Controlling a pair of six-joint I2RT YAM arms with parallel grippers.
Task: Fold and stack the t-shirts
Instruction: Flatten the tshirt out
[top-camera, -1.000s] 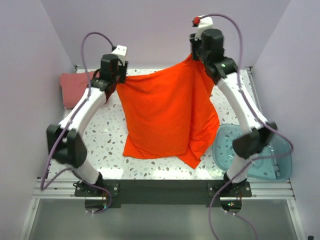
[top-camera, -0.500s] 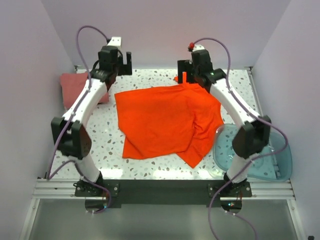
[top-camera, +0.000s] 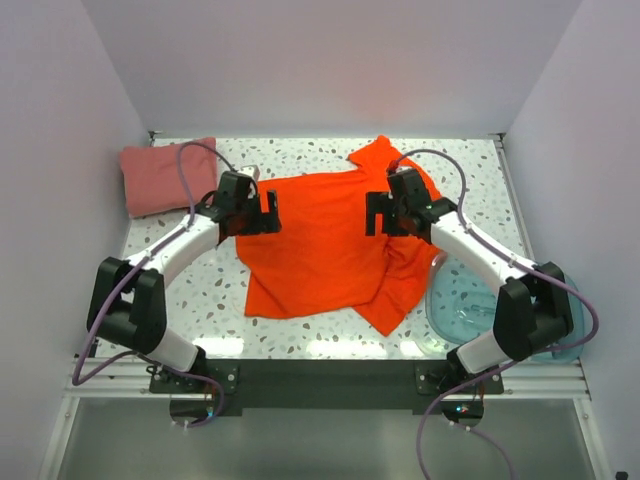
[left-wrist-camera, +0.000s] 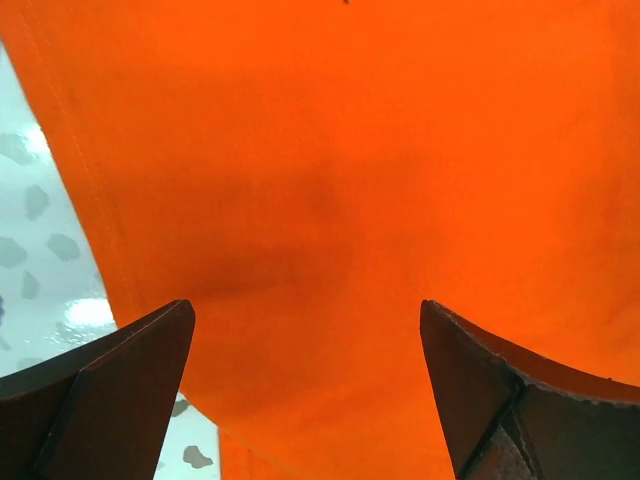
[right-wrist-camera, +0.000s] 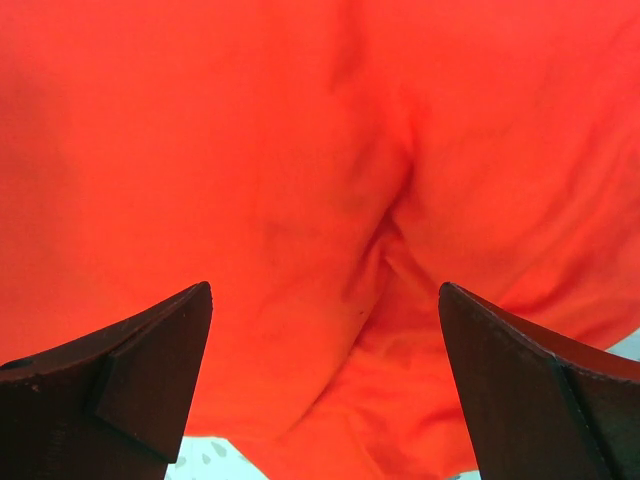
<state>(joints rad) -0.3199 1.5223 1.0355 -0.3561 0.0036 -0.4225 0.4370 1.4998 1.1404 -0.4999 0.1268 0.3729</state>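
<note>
The bright orange-red t-shirt (top-camera: 325, 240) lies spread on the speckled table, rumpled along its right side, one sleeve poking toward the back. It fills the left wrist view (left-wrist-camera: 340, 170) and the right wrist view (right-wrist-camera: 300, 170). The dusty pink-red t-shirt (top-camera: 165, 175) sits folded at the back left corner. My left gripper (top-camera: 258, 214) hovers over the orange shirt's left edge, open, nothing between its fingers (left-wrist-camera: 110, 400). My right gripper (top-camera: 385, 214) hovers over the shirt's right part, open and empty too, its fingers (right-wrist-camera: 130, 380) wide apart.
A translucent blue plastic tub (top-camera: 500, 305) stands at the front right, touching the orange shirt's right hem. Lilac walls close in the table on the left, back and right. Bare speckled tabletop (top-camera: 200, 290) shows at the front left.
Both grippers let go of the orange shirt's upper edge and opened. The shirt dropped flat onto the table. Both arms pulled back toward me and lowered over the shirt.
</note>
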